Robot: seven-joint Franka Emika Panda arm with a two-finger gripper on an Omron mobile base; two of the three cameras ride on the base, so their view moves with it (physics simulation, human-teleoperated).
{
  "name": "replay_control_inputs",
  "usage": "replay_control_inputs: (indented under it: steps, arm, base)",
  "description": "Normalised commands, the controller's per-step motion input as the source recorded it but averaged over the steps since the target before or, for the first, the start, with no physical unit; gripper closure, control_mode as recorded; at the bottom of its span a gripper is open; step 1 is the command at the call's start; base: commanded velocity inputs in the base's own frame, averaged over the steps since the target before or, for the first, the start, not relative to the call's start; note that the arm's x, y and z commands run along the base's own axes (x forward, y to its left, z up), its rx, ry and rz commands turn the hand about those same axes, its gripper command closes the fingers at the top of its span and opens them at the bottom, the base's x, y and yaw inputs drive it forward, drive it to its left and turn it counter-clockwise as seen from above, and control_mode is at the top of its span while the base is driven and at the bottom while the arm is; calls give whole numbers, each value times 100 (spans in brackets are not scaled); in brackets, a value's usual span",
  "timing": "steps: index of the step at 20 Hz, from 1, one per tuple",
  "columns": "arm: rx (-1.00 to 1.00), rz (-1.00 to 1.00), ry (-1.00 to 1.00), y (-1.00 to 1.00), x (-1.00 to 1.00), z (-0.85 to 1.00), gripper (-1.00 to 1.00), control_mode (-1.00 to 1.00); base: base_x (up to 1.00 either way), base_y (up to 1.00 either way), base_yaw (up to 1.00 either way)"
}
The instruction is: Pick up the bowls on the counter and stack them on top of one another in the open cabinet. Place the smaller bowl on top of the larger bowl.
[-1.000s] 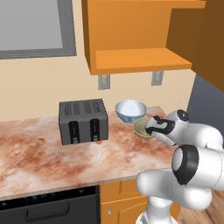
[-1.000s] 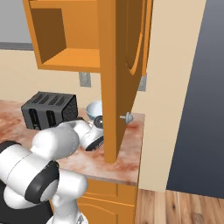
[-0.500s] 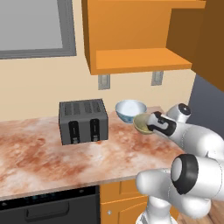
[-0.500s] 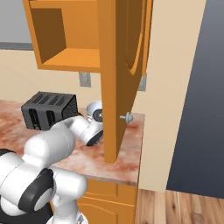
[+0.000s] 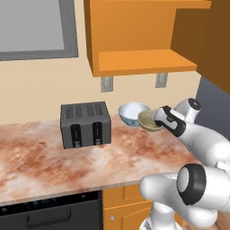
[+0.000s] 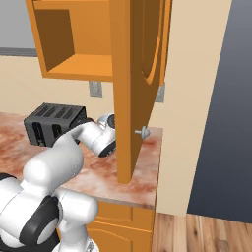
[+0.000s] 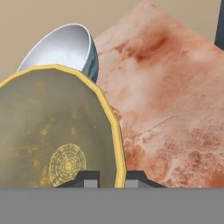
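Your smaller bowl (image 7: pixel 57 131) runs off the hand view at 9 o'clock, hiding the larger bowl's (image 7: pixel 65 46) lower half.

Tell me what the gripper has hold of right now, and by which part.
The gripper holds the smaller bowl by its rim: one finger sits inside the yellow edge, the other outside. The larger bowl sits free on the counter.

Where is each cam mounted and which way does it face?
Left base view: behind the arm's left, facing the counter, toaster, larger bowl and cabinet; arm at lower right.
Right base view: behind the arm's right, facing the open cabinet door; arm at lower left.
Hand view: on the hand, looking along the end effector straddling the smaller bowl rim.
Both base views share toaster, counter, cabinet.
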Motion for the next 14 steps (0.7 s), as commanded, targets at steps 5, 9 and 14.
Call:
replay_control_inputs:
  steps: [5,9,14]
  arm:
    - [7,-1,0,0,0,27,100,-100]
    - [2,-2,0,2,1,17,100,-100]
    - [0,-5,0,10,5,7,100,-100]
  base:
    - [0,0,0]
    - [0,0,0]
    - [0,0,0]
